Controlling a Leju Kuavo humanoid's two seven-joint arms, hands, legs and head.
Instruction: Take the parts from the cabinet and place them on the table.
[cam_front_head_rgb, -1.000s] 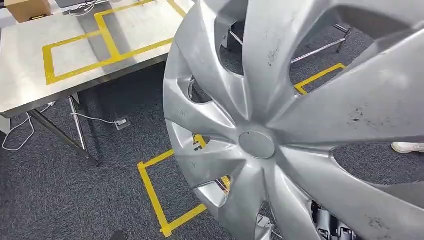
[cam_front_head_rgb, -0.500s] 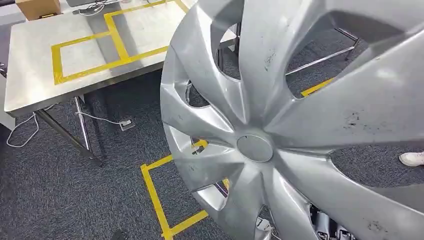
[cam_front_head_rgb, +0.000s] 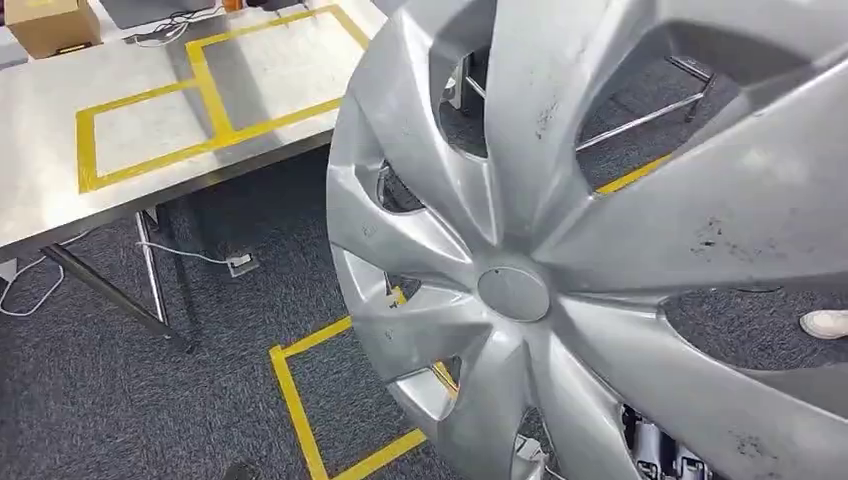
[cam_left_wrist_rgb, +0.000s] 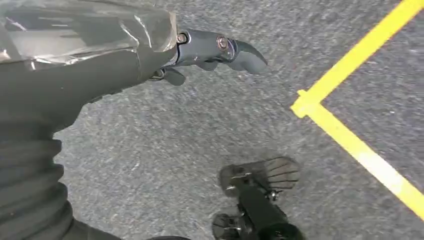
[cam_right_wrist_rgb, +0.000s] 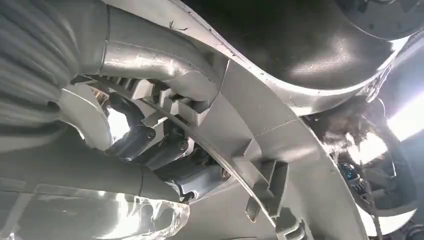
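Right hand (cam_right_wrist_rgb: 150, 150): fingers curled round the rim of the silver wheel cover (cam_front_head_rgb: 600, 260), gripping it from the back side. Cover is held up tilted, close to the head camera, face toward it, round centre cap (cam_front_head_rgb: 513, 291) visible, dark scuffs on the spokes. Left hand (cam_left_wrist_rgb: 210, 50): holds nothing, fingers loosely curled, hanging over the grey carpet (cam_left_wrist_rgb: 175, 140) near a yellow tape corner (cam_left_wrist_rgb: 307, 102). Beyond and left of the cover: taped yellow rectangle on the floor (cam_front_head_rgb: 300, 400), then the metal surface (cam_front_head_rgb: 150, 150) with yellow tape boxes (cam_front_head_rgb: 200, 100). Cardboard box (cam_front_head_rgb: 50, 25) at the surface's far edge. White shoe (cam_front_head_rgb: 825, 322) on the carpet, right of the cover.
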